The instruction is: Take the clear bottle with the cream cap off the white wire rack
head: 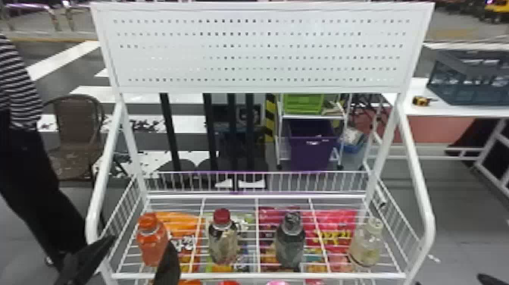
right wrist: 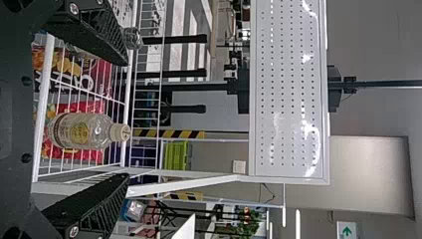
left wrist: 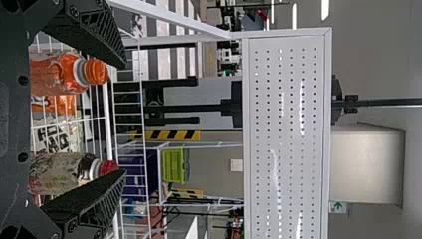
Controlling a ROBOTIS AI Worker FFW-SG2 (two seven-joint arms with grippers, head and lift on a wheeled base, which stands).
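The clear bottle (head: 365, 246) with its cream cap (head: 374, 224) stands upright at the right end of the white wire rack (head: 257, 276). My right gripper (head: 487, 279) is at the bottom right edge of the head view, right of the rack. In the right wrist view the clear bottle (right wrist: 82, 130) lies between the spread fingers of my right gripper (right wrist: 125, 119), untouched, its cream cap (right wrist: 120, 132) in full view. My left gripper (head: 130, 259) is parked at the rack's left front, near the orange bottle; in the left wrist view this gripper (left wrist: 124, 119) is open and holds nothing.
An orange bottle (head: 152, 242), a red-capped bottle (head: 223, 242) and a dark-capped bottle (head: 290, 242) stand left of the clear one. Snack bags (head: 337, 235) show below the wires. Side rails (head: 416, 178) and a perforated panel (head: 261, 49) frame the rack.
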